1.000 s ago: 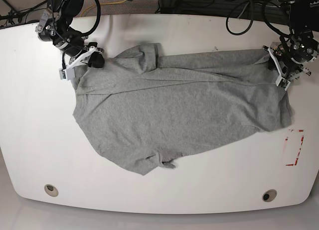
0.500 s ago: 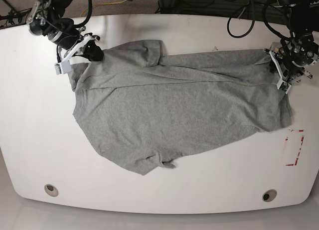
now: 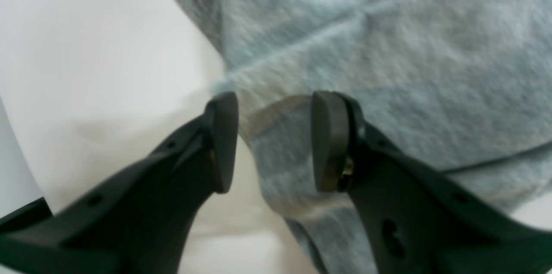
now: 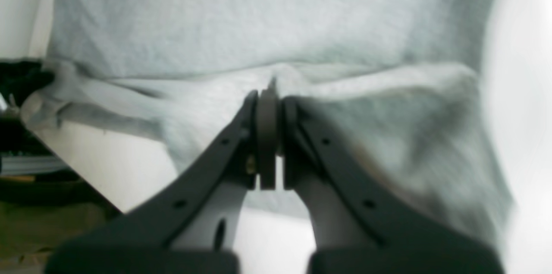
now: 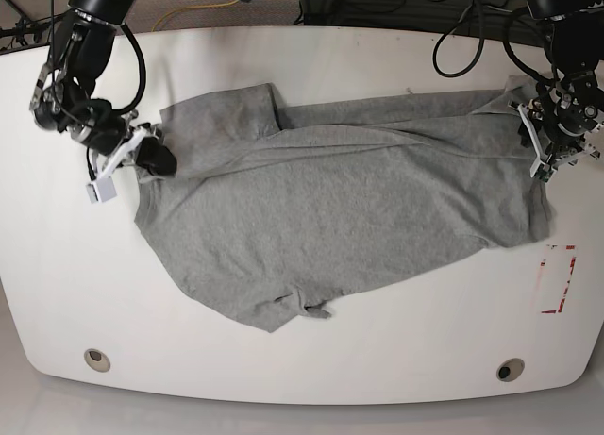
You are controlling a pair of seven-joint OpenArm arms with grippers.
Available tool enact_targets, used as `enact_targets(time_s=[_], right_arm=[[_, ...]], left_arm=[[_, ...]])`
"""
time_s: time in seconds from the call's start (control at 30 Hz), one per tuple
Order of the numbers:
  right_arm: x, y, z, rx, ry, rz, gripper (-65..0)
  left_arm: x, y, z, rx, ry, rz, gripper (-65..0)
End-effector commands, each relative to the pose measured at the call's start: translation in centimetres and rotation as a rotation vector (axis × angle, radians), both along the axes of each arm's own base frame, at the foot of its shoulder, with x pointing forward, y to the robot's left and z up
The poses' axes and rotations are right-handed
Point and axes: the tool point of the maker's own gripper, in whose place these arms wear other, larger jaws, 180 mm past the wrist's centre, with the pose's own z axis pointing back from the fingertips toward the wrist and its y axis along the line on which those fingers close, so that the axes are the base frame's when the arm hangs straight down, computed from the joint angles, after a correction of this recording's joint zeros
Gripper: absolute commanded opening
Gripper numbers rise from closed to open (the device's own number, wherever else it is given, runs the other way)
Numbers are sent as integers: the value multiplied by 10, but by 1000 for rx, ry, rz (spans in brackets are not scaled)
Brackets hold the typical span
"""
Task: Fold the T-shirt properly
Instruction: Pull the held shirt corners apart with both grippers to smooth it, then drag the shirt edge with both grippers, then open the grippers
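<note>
Two end effectors meet your T-shirt (image 5: 340, 209): right end effector (image 4: 268, 92) clamped on cloth, left end effector (image 3: 274, 140) parted astride its edge, on the white table (image 5: 57, 284).

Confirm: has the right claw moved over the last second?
Yes. The right claw, shut on the T-shirt, pulled away from the table's far edge toward the near side, dragging that corner along.
</note>
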Motion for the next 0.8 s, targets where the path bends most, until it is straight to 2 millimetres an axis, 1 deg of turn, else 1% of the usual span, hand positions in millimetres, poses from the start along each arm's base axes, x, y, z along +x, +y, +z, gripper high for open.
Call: enact_targets(time_s=[0.0, 0.1, 0.17, 0.23, 0.3, 0.33, 0.37, 0.43, 0.47, 0.5, 0.6, 0.7, 0.77], right_arm=[[27, -7, 17, -8, -63, 0, -650], [41, -11, 15, -38, -55, 1, -650], [49, -17, 18, -80, -59, 0, -645], [55, -20, 18, -134, -56, 6, -579], [56, -25, 17, -172, -47, 6, -512], [56, -29, 15, -199, -39, 3, -463], [56, -34, 15, -219, -38, -2, -433], [55, -46, 18, -264, -43, -11, -347], [53, -53, 20, -287, -44, -13, -315], [45, -59, 18, -313, -31, -10, -285], [33, -70, 18, -356, -34, -14, -247], [19, -79, 11, -378, -22, -19, -241], [8, -86, 2, -382, -4, -27, -241]], left_arm=[[8, 5, 12, 19, -36, -7, -406], [7, 6, 11, 18, -33, -7, -406], [7, 6, 10, 16, -30, -3, -406], [5, 7, 6, 8, -19, 3, -406], [4, 8, 5, 4, -18, 8, -406], [6, 7, 7, 2, -26, 7, -406], [8, 7, 10, 2, -35, 5, -406], [17, 5, 22, 11, -72, -2, -406], [19, 5, 27, 9, -90, 1, -406], [21, 4, 33, -11, -118, 10, -404], [24, -4, 43, -105, -176, 38, -401], [16, -1, 43, -153, -144, 87, -401], [9, 3, 49, -168, -137, 120, -401]])
